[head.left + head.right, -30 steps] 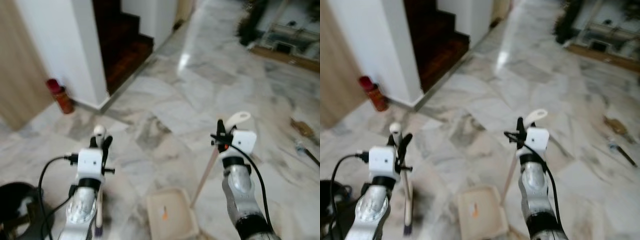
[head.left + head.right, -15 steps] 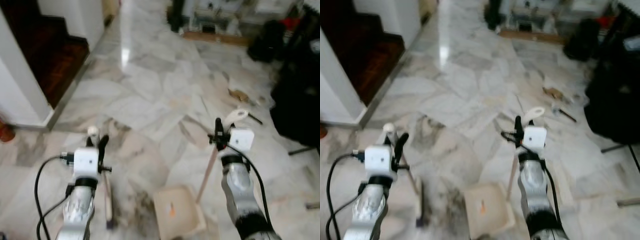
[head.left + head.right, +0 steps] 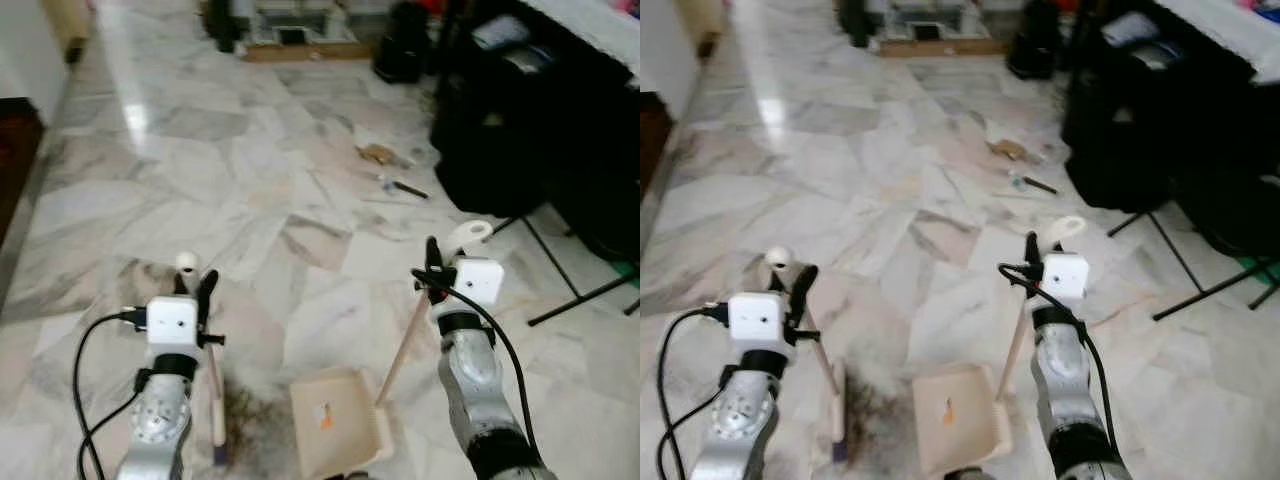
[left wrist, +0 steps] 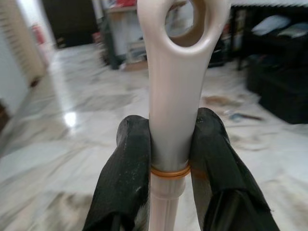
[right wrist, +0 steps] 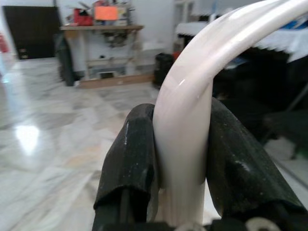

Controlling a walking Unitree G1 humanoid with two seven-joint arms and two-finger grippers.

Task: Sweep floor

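Your left gripper (image 4: 168,159) clamps the broom (image 3: 212,395) near its top, shaft nearly upright with bristles on the floor (image 3: 200,180), while your right gripper (image 5: 180,149) grips the handle (image 3: 410,335) slanting down to the dustpan (image 3: 335,420).

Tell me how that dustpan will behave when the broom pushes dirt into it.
The dustpan looks like thin, light plastic, so it may skid on the glossy marble floor. The right gripper clamps its long handle, which should steady it, though the pan could tilt.
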